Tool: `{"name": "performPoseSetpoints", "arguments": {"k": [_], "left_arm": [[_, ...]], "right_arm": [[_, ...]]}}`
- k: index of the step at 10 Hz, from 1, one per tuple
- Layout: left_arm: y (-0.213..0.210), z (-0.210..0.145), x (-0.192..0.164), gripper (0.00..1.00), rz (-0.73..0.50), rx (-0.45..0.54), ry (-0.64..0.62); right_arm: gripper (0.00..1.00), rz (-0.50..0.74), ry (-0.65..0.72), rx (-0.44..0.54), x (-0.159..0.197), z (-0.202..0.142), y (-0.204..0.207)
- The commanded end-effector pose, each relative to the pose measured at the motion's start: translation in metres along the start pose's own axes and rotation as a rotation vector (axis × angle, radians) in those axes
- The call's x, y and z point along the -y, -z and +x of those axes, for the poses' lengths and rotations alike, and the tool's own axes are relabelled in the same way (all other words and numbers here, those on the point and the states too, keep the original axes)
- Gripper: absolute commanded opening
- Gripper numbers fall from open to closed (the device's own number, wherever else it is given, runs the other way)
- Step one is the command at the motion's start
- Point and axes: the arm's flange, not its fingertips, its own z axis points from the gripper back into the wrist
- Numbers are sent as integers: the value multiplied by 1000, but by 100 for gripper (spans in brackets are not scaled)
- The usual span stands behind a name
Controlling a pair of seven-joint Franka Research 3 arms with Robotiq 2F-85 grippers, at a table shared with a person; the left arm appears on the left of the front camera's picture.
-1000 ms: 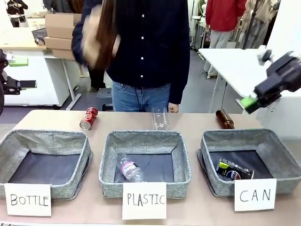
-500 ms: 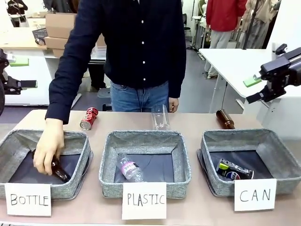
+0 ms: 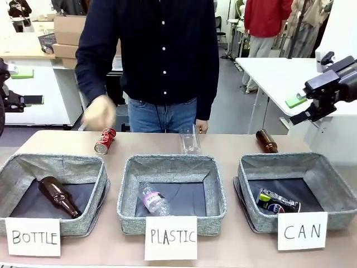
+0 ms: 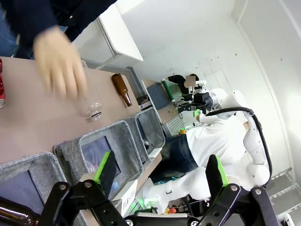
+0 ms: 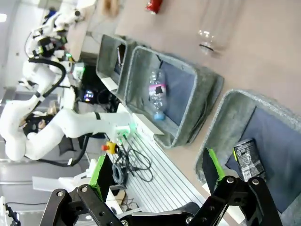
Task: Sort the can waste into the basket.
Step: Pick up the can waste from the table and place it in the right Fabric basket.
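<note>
The shiny red can (image 3: 105,140) lies on the table behind the BOTTLE bin, just under the person's blurred hand (image 3: 99,114). The black can (image 3: 278,201) with yellow-green and blue marks lies inside the basket (image 3: 245,167) carded "CAN" at the right. My right gripper (image 3: 296,109) hangs open and empty high above that basket's far right corner. In the right wrist view the black can (image 5: 248,159) sits in the basket (image 5: 235,101) below my open right gripper (image 5: 155,172), and the red can (image 5: 154,5) is at the top edge. My left gripper (image 4: 161,169) is open and empty.
A brown bottle (image 3: 58,196) lies in the BOTTLE bin (image 3: 56,164). A clear plastic bottle (image 3: 153,199) lies in the PLASTIC bin (image 3: 173,162). A clear glass (image 3: 190,141) and another brown bottle (image 3: 266,140) are on the table behind the bins.
The person laid a brown bottle in the BOTTLE bin and lifted the hand away toward the red can. My right gripper turned and rose slightly.
</note>
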Motion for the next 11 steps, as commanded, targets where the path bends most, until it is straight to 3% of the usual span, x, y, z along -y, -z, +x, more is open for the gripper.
{"name": "performPoseSetpoints", "arguments": {"k": [1, 5, 6, 7, 8, 9, 10, 11], "left_arm": [[2, 1, 1, 100, -23, 15, 23], [0, 0, 0, 100, 0, 0, 0], [15, 25, -6, 100, 279, -143, -5], [38, 57, -27, 100, 386, -286, -34], [63, 92, -59, 100, 652, -333, -84], [93, 121, -95, 100, 789, -489, -116], [117, 131, -120, 100, 849, -646, -110], [137, 135, -139, 100, 987, -689, -73]], "right_arm": [[100, 1, -21, -5, 1, -2, -5], [100, 1, -21, -5, 1, -2, -5], [100, 1, -21, -5, 1, -2, -5], [100, 1, -21, -5, 1, -2, -5], [100, 1, -21, -5, 1, -2, -5], [100, 1, -21, -5, 1, -2, -5], [100, 1, -21, -5, 1, -2, -5], [100, 1, -21, -5, 1, -2, -5]]}}
